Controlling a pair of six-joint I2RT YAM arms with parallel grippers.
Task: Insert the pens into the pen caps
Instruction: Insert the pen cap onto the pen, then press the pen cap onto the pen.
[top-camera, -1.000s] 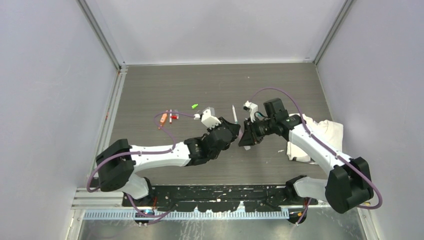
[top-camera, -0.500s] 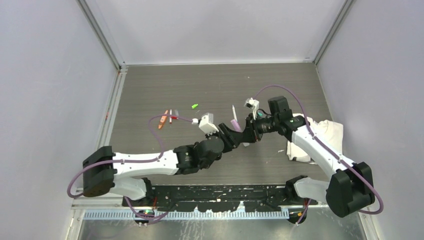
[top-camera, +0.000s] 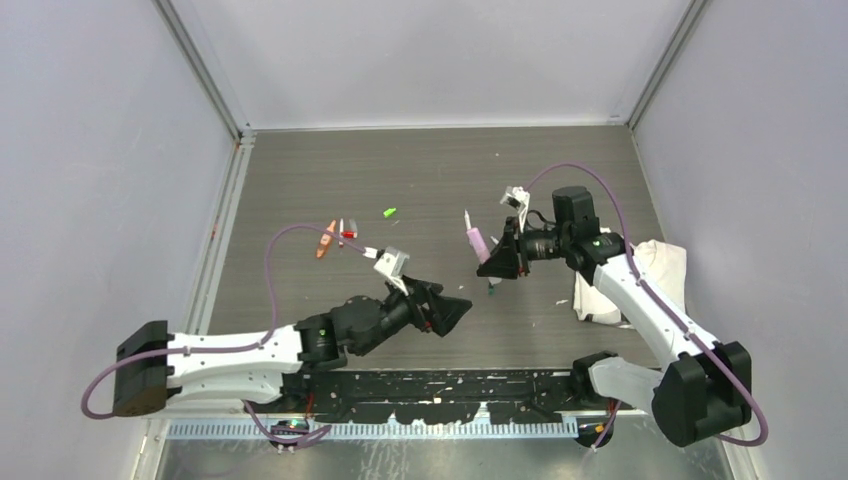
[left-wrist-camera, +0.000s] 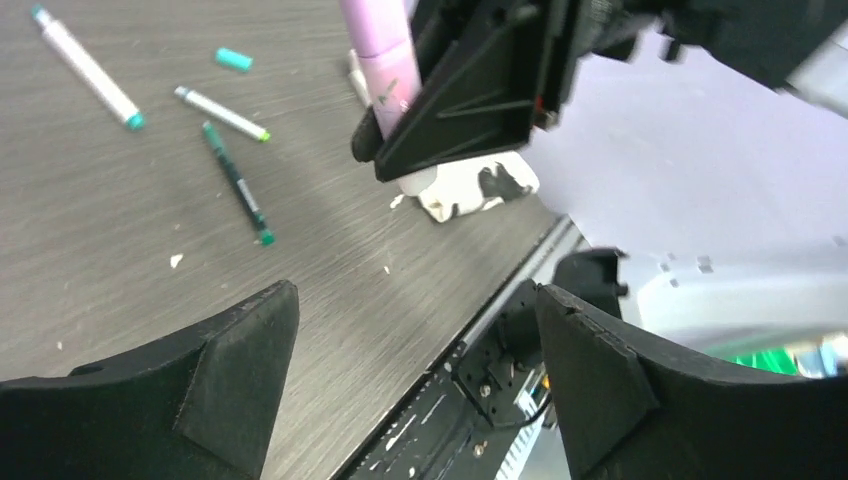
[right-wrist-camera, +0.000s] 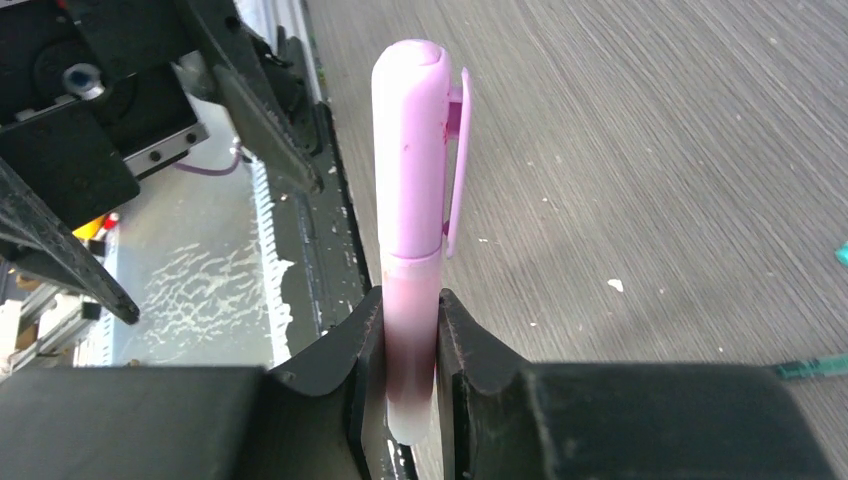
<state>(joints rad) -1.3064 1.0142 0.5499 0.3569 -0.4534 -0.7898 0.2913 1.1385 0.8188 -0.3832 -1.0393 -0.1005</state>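
Note:
My right gripper (right-wrist-camera: 412, 375) is shut on the lower body of a pen (right-wrist-camera: 410, 330) that wears a pink-purple cap (right-wrist-camera: 415, 150) and stands upright out of the jaws. From above, that gripper (top-camera: 497, 262) holds the capped pen (top-camera: 477, 240) over mid-table. My left gripper (top-camera: 452, 306) hangs open and empty, apart from it on the near left. Its fingers (left-wrist-camera: 235, 370) frame the right gripper (left-wrist-camera: 470, 90). Loose on the table lie an orange pen (top-camera: 326, 239), a white pen (top-camera: 340, 232), a red cap (top-camera: 349, 234), a green cap (top-camera: 389, 212) and a dark green pen (left-wrist-camera: 237, 182).
A crumpled white cloth (top-camera: 650, 268) lies at the right, under the right arm. Two white pens (left-wrist-camera: 85, 65) (left-wrist-camera: 222, 112) and a teal cap (left-wrist-camera: 233, 60) lie beyond the dark green pen. The black rail (top-camera: 430, 388) runs along the table's near edge.
My left gripper has opened and drawn back toward the near left, away from the right gripper. The right gripper keeps the pink capped pen and has risen slightly.

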